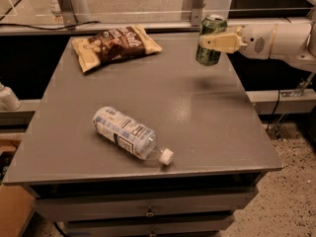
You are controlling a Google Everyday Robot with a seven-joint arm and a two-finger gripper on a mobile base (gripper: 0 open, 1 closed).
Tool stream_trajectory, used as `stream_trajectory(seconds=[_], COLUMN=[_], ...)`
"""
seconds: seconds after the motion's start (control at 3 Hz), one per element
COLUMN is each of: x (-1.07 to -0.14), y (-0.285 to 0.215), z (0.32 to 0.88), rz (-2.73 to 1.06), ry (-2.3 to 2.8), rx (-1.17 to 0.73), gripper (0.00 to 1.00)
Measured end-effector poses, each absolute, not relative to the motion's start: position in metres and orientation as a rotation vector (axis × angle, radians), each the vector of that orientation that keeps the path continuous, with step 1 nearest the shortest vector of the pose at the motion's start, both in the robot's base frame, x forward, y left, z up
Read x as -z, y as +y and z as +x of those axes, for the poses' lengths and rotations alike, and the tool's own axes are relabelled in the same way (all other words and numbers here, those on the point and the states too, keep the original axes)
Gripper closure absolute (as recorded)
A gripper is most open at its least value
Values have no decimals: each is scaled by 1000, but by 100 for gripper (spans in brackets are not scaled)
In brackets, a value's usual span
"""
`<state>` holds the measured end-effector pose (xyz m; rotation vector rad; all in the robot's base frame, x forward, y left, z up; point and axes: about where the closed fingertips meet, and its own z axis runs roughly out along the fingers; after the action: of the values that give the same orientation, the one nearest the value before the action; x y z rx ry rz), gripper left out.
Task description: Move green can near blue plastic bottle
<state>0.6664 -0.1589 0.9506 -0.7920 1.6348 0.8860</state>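
In the camera view, the gripper (pixel 213 42) is reaching in from the right at about two o'clock of the grey table (pixel 197 112), on the end of a white arm (pixel 276 39). Its tan fingers (pixel 220 42) are clamping the green can (pixel 206 55) around the middle. The can is hanging upright, silver top upward, clear of the tabletop over the far right corner; a soft shadow (pixel 207 83) is showing on the surface below it, apart from the can's base.

The blue plastic bottle (pixel 126 133) is lying on its side at about seven o'clock of the table's centre, near the front edge, its white cap (pixel 166 156) pointing toward four o'clock. A tan and brown snack bag (pixel 116 44) is lying flat at eleven o'clock, well apart from both.

Judging by this, the pick-up is done: the can is gripped and off the table. What remains is a short part of the job: moving the can slightly toward the table's centre, lowering it onto bare surface well away from the bottle, and letting go. Can and bottle are well apart at present.
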Motion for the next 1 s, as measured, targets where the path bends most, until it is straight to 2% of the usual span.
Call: stream_trajectory(seconds=[0.33,1.0], x=[-948,-924], y=[-143,-103], z=[641,540], rz=[-854,-1092], ry=[1624,1600], rx=[-953,-1071], gripper=[100,100])
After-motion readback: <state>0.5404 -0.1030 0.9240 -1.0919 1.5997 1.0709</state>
